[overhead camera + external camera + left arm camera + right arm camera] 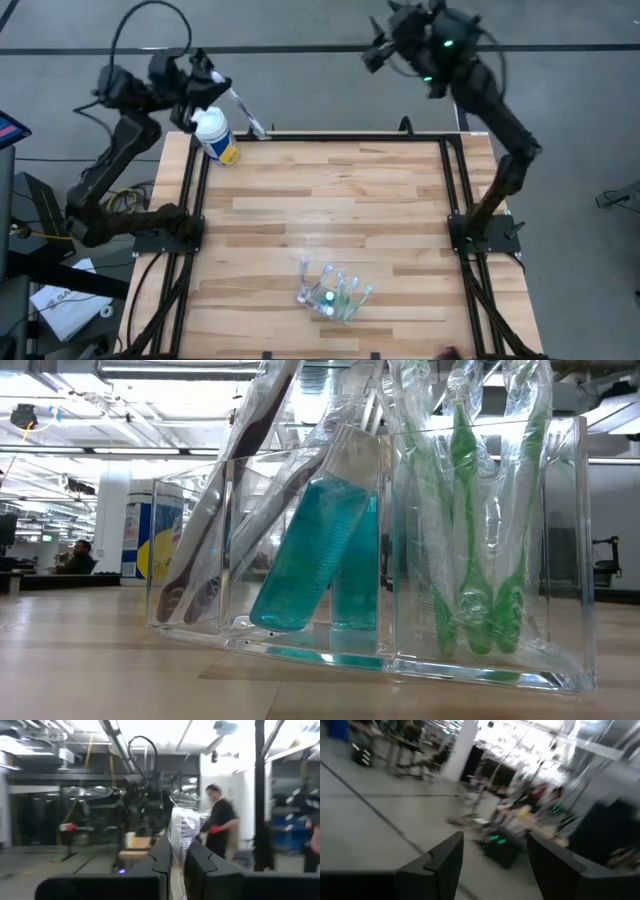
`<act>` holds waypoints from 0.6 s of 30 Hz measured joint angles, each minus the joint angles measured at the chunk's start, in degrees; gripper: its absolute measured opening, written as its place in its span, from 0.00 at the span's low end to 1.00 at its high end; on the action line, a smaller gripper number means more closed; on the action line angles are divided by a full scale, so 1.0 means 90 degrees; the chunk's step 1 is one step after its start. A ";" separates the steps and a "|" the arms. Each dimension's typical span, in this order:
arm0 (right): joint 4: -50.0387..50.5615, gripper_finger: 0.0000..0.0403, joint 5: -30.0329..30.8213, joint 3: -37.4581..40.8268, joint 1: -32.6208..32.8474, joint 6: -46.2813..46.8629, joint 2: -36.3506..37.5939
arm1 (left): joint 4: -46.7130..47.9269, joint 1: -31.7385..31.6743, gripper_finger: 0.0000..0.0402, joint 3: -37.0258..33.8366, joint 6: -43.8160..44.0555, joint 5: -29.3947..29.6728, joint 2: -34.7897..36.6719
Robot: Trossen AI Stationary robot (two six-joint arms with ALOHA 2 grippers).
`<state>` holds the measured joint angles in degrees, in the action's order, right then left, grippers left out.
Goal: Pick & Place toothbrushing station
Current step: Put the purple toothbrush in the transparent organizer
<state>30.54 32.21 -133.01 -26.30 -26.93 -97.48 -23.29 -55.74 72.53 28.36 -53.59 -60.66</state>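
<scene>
Wood-plank table [330,190] in bright hall; left fingers [172,855] clenched on wrapped toothbrush [247,112], right fingers [495,860] released.

Low view: toothbrushes [462,510] cut off at top edge. Left wrist view: held wrapped item [184,832] blurred, can't ID; person [218,822] blurred too.

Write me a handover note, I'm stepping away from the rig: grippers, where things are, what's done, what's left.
Left gripper: jaws shut on a wrapped toothbrush, raised at the table's far left corner beside the white canister.
Right gripper: jaws open, empty, lifted beyond the far right corner.
Clear holder: near edge, holding green toothbrushes and teal tubes.
Left: place the held toothbrush in the holder.
</scene>
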 joint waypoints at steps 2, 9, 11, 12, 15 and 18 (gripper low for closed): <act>0.0426 0.51 -0.0385 0.0015 -0.0277 0.0825 0.0298 | 0.1102 0.0280 0.03 0.0000 -0.0936 0.0427 0.0328; 0.1598 0.48 -0.2539 -0.0010 -0.1142 0.2767 0.1347 | 0.5289 0.2295 0.03 -0.0029 -0.3487 0.3992 0.0835; 0.1861 0.47 -0.2796 -0.0003 -0.1177 0.2936 0.1548 | 0.5314 0.3067 0.03 -0.0153 -0.3616 0.4816 0.0821; 0.2010 0.47 -0.2819 0.0000 -0.1163 0.2971 0.1649 | 0.5184 0.3449 0.03 -0.0210 -0.3618 0.5155 0.0813; 0.2252 0.45 -0.2762 0.0000 -0.1100 0.3032 0.1929 | 0.5086 0.4554 0.03 -0.0466 -0.3508 0.6020 0.0652; 0.2291 0.42 -0.2743 0.0000 -0.1063 0.3135 0.2138 | 0.4857 0.5657 0.03 -0.0830 -0.3146 0.6987 0.0330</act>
<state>51.15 7.53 -133.01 -35.87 1.29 -78.23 20.42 -4.82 65.06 0.04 9.29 -57.69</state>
